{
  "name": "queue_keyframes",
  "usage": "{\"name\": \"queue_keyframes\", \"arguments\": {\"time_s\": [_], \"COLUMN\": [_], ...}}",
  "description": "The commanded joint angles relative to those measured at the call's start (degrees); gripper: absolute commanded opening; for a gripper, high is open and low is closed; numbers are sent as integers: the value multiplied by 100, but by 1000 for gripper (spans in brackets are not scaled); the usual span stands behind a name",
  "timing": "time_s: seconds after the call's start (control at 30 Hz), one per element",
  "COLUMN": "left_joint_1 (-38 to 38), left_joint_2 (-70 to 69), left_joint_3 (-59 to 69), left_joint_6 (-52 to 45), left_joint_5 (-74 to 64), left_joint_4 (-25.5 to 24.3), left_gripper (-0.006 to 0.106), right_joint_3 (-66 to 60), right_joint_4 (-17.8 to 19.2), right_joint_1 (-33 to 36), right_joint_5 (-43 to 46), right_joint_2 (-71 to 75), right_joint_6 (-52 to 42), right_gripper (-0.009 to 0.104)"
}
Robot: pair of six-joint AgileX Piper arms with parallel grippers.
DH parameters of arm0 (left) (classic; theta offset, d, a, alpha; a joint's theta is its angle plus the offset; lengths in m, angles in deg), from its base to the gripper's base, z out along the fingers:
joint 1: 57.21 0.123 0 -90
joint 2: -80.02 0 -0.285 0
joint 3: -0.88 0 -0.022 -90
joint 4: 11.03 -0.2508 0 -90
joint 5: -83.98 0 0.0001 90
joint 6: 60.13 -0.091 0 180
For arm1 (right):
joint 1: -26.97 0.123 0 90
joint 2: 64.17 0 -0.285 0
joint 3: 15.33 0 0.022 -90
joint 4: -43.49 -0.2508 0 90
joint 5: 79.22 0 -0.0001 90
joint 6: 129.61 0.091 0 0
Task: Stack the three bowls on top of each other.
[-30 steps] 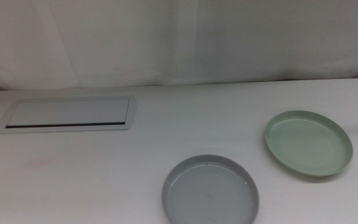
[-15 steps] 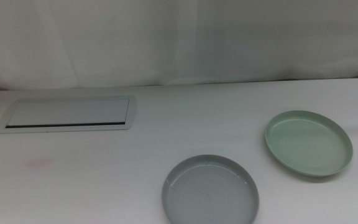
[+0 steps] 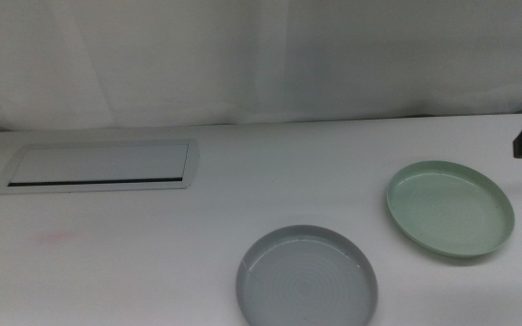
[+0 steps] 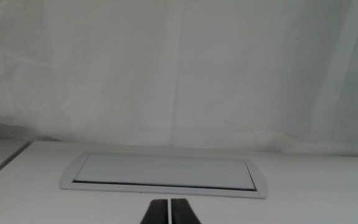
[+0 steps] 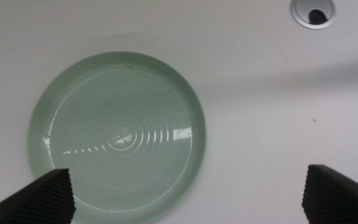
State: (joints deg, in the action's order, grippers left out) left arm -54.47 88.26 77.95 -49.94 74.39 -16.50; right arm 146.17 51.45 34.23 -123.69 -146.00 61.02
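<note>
Hovering above the upright pale green bowl (image 5: 118,138), right claw (image 5: 188,193) spread wide; left claw (image 4: 169,212) clenched, near the panel (image 4: 165,175)

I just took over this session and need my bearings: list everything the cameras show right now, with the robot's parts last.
pale green bowl: one, right side of the table, empty.
blue-grey bowl: one, near edge, centre-right, empty.
white bowl: none visible.
white panel: one, dark slot, far left.
round metal grommet: one, silver, beside the green bowl.
table: white.
right gripper: open, above the green bowl.
left gripper: shut, facing the panel.
</note>
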Motion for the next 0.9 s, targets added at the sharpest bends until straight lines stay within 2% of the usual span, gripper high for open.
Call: {"name": "queue_keyframes", "arguments": {"time_s": [0.0, 0.07, 0.1, 0.17, 0.37, 0.87], "left_joint_1": [-33, -33, -33, -33, -33, -33], "left_joint_2": [-222, -222, -222, -222, -222, -222], "left_joint_3": [222, 222, 222, 222, 222, 222], "left_joint_6": [61, 61, 61, 61, 61, 61], "left_joint_5": [40, 40, 40, 40, 40, 40], "left_joint_4": [37, 37, 37, 37, 37, 37], "left_gripper": [-3, -3, -3, -3, -3, -3], "right_joint_3": [208, 350, 444, 458, 458, 458], "right_joint_4": [-64, -313, -677, -910, -759, -750], "right_joint_1": [-60, -248, -487, -693, -848, -848], "right_joint_5": [-12, -2, -2, 45, 111, 847], "right_joint_2": [-376, -675, -909, -1106, -1703, -3036], "right_joint_6": [-165, -299, -633, -952, -1278, -1772], "right_gripper": [103, 103, 103, 103, 103, 103]}}
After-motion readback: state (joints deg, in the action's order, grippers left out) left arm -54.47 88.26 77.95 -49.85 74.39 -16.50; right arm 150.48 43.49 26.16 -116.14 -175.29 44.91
